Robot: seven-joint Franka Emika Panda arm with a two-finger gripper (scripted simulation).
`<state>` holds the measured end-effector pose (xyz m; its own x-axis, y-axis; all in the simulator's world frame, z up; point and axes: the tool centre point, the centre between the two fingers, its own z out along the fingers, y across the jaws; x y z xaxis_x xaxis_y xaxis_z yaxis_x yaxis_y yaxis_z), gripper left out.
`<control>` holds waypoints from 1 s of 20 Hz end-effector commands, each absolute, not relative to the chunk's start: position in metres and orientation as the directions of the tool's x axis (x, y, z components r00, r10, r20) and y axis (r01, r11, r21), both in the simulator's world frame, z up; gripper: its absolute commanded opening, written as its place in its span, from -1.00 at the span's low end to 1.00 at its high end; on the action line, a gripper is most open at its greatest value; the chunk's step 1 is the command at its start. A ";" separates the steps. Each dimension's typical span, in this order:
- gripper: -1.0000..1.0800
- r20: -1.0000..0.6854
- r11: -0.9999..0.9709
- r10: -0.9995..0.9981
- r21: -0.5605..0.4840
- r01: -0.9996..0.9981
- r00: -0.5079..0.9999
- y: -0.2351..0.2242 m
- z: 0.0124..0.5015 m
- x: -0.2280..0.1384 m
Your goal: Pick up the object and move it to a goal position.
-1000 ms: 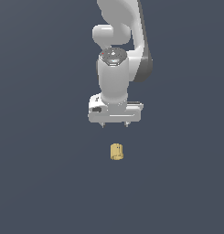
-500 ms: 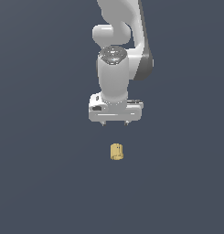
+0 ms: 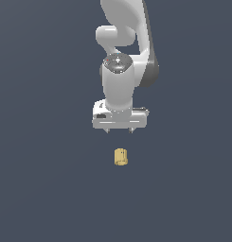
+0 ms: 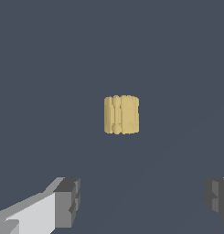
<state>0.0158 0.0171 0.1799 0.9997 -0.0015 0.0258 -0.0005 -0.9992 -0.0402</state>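
Grooved tan object (image 3: 120,157), unlabelled, tool (image 3: 120,131) spread above

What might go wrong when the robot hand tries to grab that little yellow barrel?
1. The object is small and much narrower than the open gripper above it, so a slightly off-centre descent might let one finger knock it aside.
2. Its rounded, grooved sides could let it roll or slip as the fingers close.
3. Coming down too far may press the fingertips into the floor.
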 end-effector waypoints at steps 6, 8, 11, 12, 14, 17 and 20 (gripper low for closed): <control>0.92 0.016 -1.000 0.004 -0.025 0.004 1.000 0.020 0.149 0.038; 0.92 0.012 -1.000 0.006 -0.020 0.006 1.000 0.021 0.137 0.046; 0.92 0.008 -1.000 0.008 -0.013 0.008 1.000 0.023 0.120 0.055; 0.92 0.007 -1.000 0.009 -0.011 0.009 1.000 0.023 0.116 0.057; 0.92 0.004 -1.000 0.010 -0.007 0.010 1.000 0.024 0.107 0.062; 0.92 0.002 -1.000 0.012 -0.003 0.012 1.000 0.025 0.098 0.066; 0.92 0.001 -1.000 0.013 -0.001 0.013 1.000 0.025 0.092 0.069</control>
